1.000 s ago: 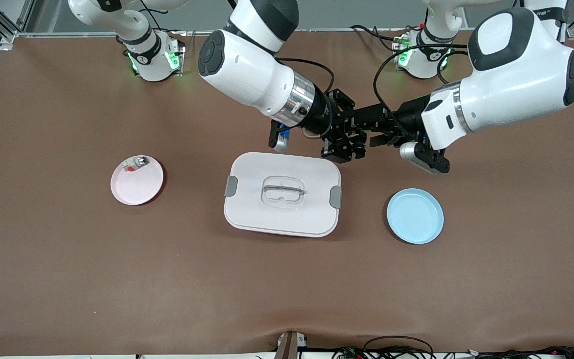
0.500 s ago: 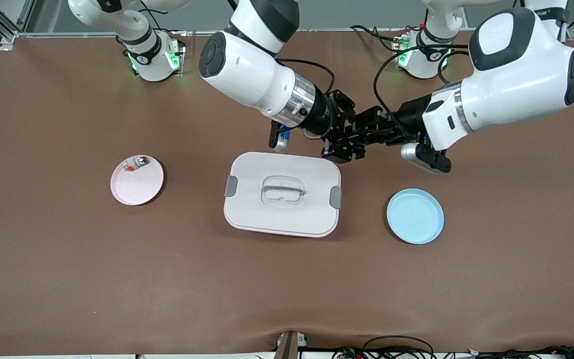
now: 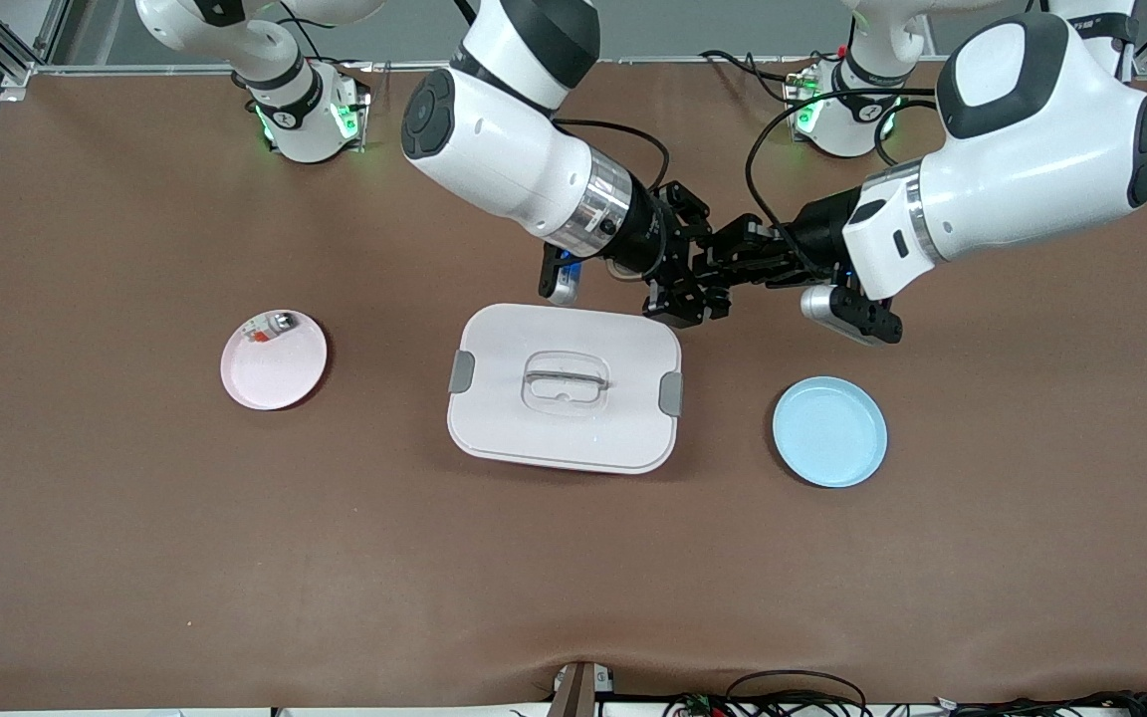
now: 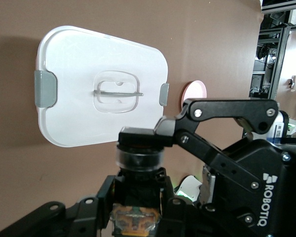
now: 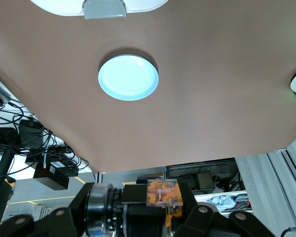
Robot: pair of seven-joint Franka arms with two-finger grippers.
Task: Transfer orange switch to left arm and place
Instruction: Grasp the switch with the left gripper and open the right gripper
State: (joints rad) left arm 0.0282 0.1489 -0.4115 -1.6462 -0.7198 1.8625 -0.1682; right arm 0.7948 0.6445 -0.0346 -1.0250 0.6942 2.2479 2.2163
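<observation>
Lighting's pretty even and bright from overhead, so the brown matte table cover (image 3: pixel 135 518) shows no glare and the white rounded-rectangular plastic box (image 3: pixel 564 438) only throws a thin soft shadow along its edge nearer the front camera. The glossy white arm shells above that box catch mild highlights. In the right wrist view the close black gripper hardware is soft and out of focus, while the round light-blue plate (image 5: pixel 128 77) stays crisp.

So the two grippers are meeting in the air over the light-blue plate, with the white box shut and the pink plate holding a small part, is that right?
Not quite. In the front view the right gripper and left gripper meet over the white box's edge farthest from the front camera, not over the light-blue plate. The box is shut, and the pink plate does hold a small part.
</observation>
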